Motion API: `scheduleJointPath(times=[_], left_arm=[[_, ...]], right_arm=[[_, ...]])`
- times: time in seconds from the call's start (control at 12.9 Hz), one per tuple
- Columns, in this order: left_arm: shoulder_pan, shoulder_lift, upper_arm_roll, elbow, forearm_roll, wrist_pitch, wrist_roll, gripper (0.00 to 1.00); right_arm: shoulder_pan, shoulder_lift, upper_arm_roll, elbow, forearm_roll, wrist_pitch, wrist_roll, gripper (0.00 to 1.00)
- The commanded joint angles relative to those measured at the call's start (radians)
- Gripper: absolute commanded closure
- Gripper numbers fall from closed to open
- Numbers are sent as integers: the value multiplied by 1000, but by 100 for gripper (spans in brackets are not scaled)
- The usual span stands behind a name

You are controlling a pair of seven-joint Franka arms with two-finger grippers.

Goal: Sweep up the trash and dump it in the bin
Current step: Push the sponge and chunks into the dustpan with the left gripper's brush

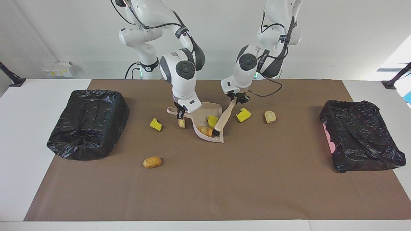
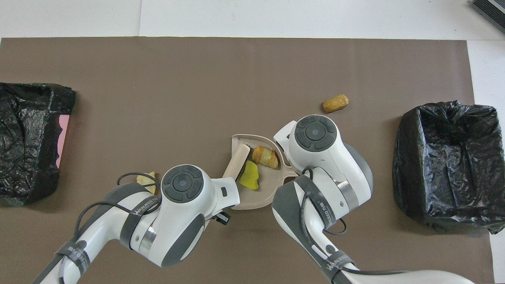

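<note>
My right gripper [image 1: 179, 112] is shut on the handle of the beige dustpan [image 1: 214, 110], which rests on the brown mat. My left gripper [image 1: 236, 100] is shut on the brush [image 1: 224, 118], whose dark bristle end sits inside the pan. Two pieces of trash lie in the pan: a yellow scrap [image 1: 212, 121] [image 2: 249, 179] and a tan-orange chunk [image 1: 205, 130] [image 2: 265, 156]. Several more lie on the mat: a yellow scrap [image 1: 243, 115] and a tan chunk [image 1: 270, 116] toward the left arm's end, and a yellow scrap [image 1: 155, 124], a small chunk [image 1: 181, 123] and a tan lump [image 1: 152, 162] toward the right arm's end.
A bin lined with a black bag [image 1: 88, 123] stands at the right arm's end of the mat. A second black-bagged bin [image 1: 361, 134] with a pink edge stands at the left arm's end. White table surrounds the brown mat [image 1: 205, 192].
</note>
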Motion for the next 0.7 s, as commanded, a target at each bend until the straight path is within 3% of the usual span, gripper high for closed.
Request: scheduleJointPath(times=[0.0, 0.39, 0.62], left_arm=[[-7, -27, 8, 28, -39, -54, -51, 100], [6, -170, 20, 37, -54, -270, -281, 100], [91, -234, 36, 5, -19, -408, -411, 100]], right_arm=[[-9, -14, 9, -22, -12, 29, -19, 100], [-9, -14, 7, -22, -12, 27, -19, 100], [-9, -14, 9, -22, -10, 26, -19, 100]])
